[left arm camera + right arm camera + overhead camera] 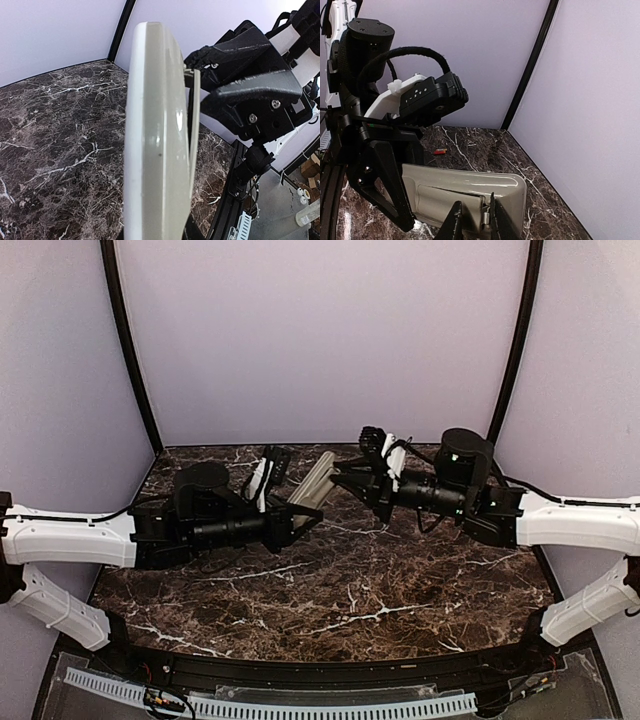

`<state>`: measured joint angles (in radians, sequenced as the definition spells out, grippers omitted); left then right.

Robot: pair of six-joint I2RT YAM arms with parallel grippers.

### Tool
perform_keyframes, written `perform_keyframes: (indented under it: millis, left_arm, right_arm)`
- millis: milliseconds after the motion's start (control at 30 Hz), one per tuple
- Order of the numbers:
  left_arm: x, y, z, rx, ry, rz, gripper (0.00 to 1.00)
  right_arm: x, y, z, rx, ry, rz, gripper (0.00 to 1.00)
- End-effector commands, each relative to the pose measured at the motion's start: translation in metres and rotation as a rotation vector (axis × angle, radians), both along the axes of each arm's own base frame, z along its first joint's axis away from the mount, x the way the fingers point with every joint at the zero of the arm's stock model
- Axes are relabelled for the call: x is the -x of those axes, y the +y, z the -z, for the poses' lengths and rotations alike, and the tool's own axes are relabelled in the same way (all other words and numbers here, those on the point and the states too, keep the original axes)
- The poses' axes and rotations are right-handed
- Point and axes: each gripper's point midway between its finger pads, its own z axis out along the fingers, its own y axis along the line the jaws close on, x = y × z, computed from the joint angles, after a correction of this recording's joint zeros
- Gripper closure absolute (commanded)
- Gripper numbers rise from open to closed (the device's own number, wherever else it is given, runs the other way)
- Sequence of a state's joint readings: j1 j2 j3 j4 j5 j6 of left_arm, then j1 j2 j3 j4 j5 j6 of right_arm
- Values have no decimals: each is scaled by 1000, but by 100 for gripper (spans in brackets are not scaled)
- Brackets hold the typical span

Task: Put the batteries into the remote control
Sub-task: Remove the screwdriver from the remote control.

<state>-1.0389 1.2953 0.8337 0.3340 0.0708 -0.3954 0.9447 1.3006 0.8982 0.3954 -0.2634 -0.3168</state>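
Observation:
My left gripper is shut on the remote control, a light grey bar held up off the table with its back toward the right arm. The remote fills the left wrist view, and its thin battery cover stands slightly off the body. The right gripper has its jaws narrowed on the end of that cover, one fingertip at the latch. One small reddish battery lies on the marble behind the remote.
The dark marble tabletop is enclosed by lilac walls with black corner posts. Both arms meet near the back middle of the table. A black rail and a white cable tray run along the near edge.

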Motion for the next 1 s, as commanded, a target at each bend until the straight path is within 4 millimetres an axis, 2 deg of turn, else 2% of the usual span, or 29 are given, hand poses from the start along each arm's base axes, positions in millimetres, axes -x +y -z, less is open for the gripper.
perform_keyframes:
  millis: [0,233,500,633,800,967]
  left_arm:
    - [8,0,-37,94,-82,33,100]
    - [4,3,-34,83,-79,2,100]
    - [-4,5,-9,16,-20,-47,100]
    - [-17,14,13,-70,-6,-131,100]
    - [-27,23,50,-248,-17,-185,100]
    - [-42,31,91,-465,-45,-222,100]
  right_arm:
    - [22,10,18,51,76,-116,85]
    - [19,10,25,59,94,-114,95]
    - [10,15,51,84,135,-108,98]
    - [8,18,81,127,160,-117,97]
    - [10,20,121,168,199,-139,94]
    - [3,28,158,202,241,-149,93]
